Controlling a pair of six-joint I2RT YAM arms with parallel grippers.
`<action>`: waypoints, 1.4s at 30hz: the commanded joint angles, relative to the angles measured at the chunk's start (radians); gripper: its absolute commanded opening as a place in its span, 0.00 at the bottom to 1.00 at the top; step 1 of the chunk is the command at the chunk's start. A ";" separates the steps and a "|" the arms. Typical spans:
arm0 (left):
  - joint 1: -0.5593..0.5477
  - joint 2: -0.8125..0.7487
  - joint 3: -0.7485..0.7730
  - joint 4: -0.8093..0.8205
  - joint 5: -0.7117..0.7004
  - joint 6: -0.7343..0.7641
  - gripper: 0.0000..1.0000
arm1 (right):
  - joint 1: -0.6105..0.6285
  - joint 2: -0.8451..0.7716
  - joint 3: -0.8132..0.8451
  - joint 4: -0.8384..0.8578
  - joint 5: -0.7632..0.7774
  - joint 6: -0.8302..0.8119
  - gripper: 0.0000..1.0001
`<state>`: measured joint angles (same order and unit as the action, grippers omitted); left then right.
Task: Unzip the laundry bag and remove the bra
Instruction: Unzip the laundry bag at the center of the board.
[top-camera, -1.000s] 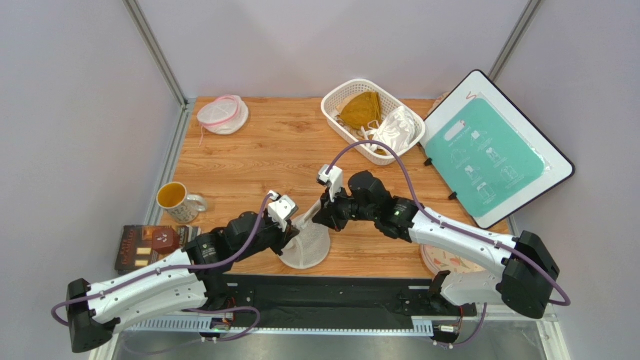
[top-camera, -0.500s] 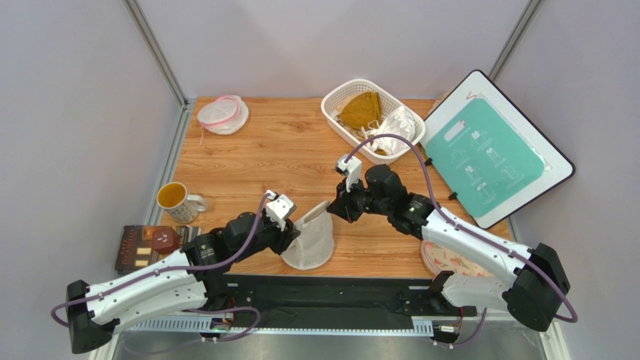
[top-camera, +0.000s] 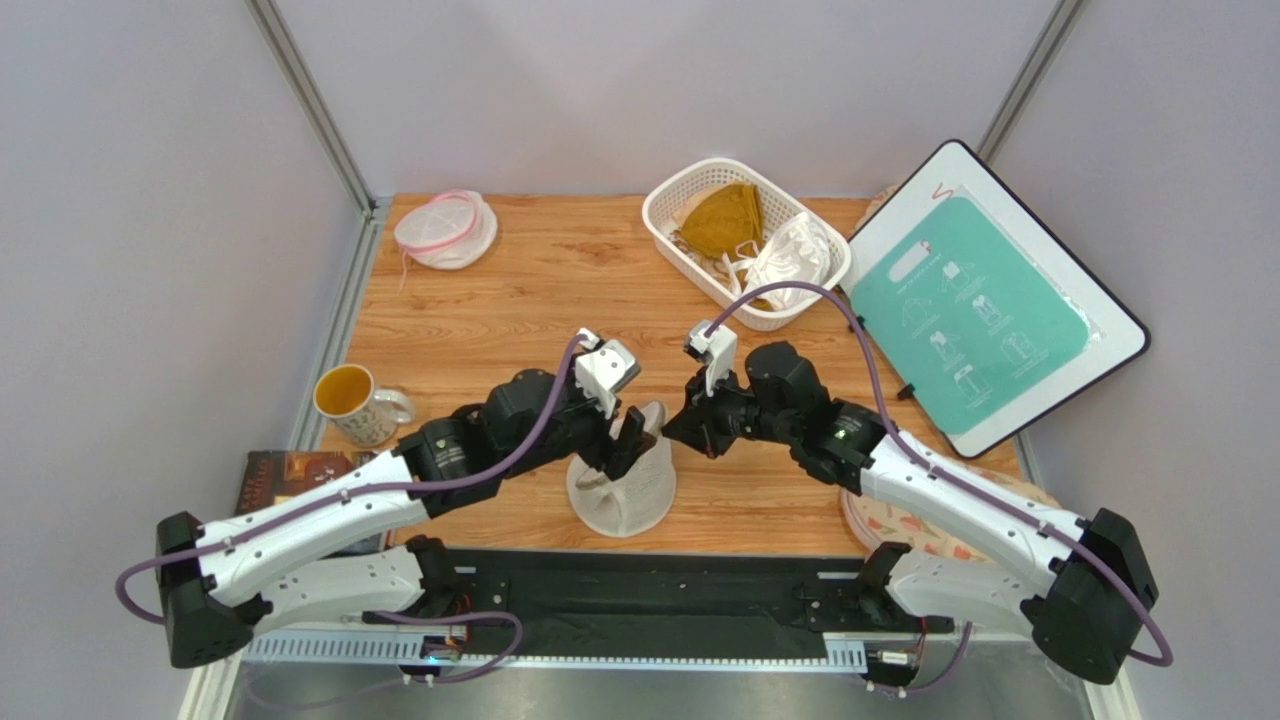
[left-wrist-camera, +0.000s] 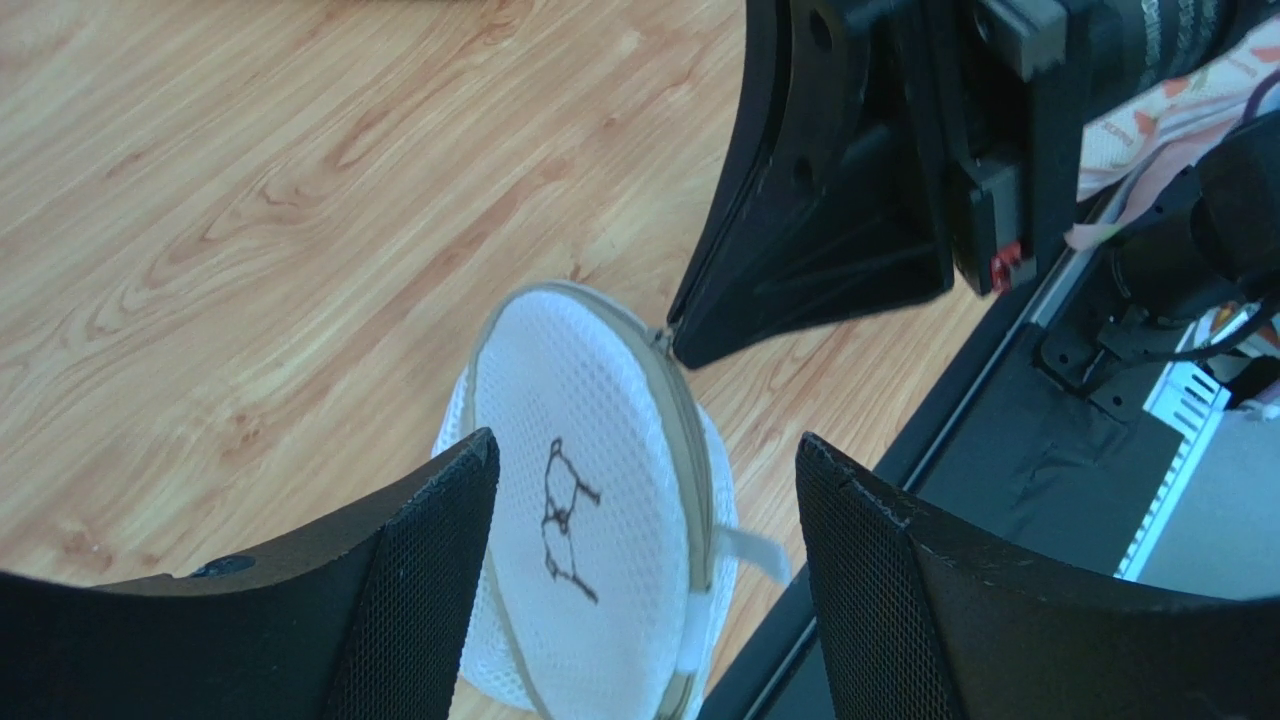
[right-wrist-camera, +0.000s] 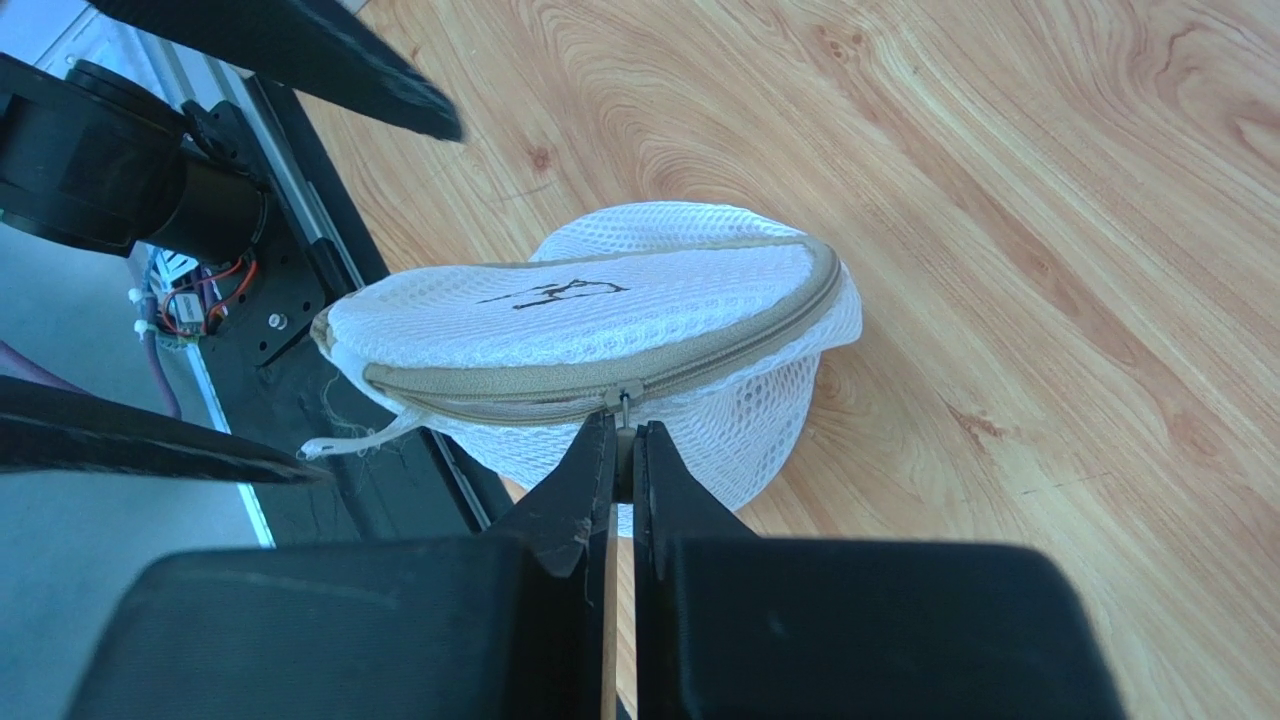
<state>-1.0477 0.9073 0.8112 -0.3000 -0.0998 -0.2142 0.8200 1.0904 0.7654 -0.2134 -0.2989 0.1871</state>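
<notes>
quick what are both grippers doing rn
left gripper: open, holding nothing, over the laundry bag.
right gripper: shut on the bag's zipper pull.

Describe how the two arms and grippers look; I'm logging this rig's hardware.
Both the left arm and right arm have white link shells with black joints and wrists. A purple cable loops along each to a white camera block. The left gripper has broad black fingers with finely textured pads; the right gripper has black wedge-shaped ones.

A robot test cell in a lab. Plain grey panels on metal posts box in the wooden table, with robot arms bolted to a black rail.
</notes>
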 joint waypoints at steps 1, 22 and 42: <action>-0.005 0.125 0.074 0.010 0.029 0.013 0.78 | 0.011 -0.046 -0.008 0.014 -0.014 0.011 0.00; -0.005 0.176 -0.006 0.067 0.061 -0.019 0.00 | 0.013 -0.084 -0.011 -0.023 -0.022 0.002 0.00; -0.005 -0.148 -0.188 0.072 0.054 0.096 0.00 | -0.093 -0.011 -0.021 -0.026 -0.055 0.009 0.00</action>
<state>-1.0500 0.8135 0.6350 -0.2237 -0.0269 -0.1566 0.7559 1.0676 0.7486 -0.2478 -0.3649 0.1940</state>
